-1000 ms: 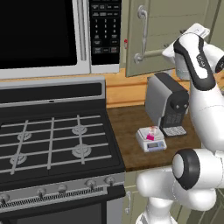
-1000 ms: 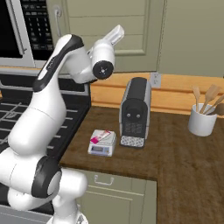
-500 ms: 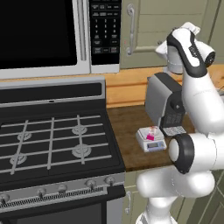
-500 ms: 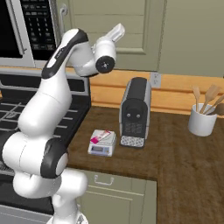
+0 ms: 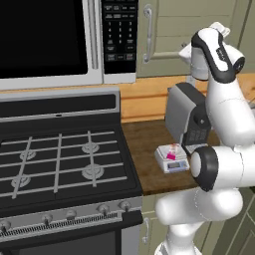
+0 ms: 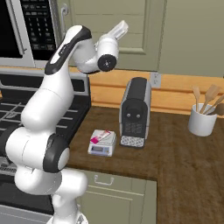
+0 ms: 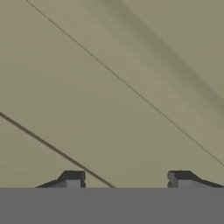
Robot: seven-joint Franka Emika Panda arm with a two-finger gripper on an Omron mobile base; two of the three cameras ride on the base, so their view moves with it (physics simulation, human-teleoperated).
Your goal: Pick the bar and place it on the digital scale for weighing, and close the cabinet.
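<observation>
Bar [image 5: 172,152] on scale [image 5: 171,160], gripper [image 7: 126,177] up at cabinet [image 6: 131,30].
Pink bar is seen lying on scale platform, on counter [image 6: 175,144] just beside coffee machine [image 6: 134,113]. Gripper is raised close to cabinet door panel; tips [image 7: 72,178] are seen apart w/ nothing between them, door surface right ahead. Door looks flush w/ cabinet front.
</observation>
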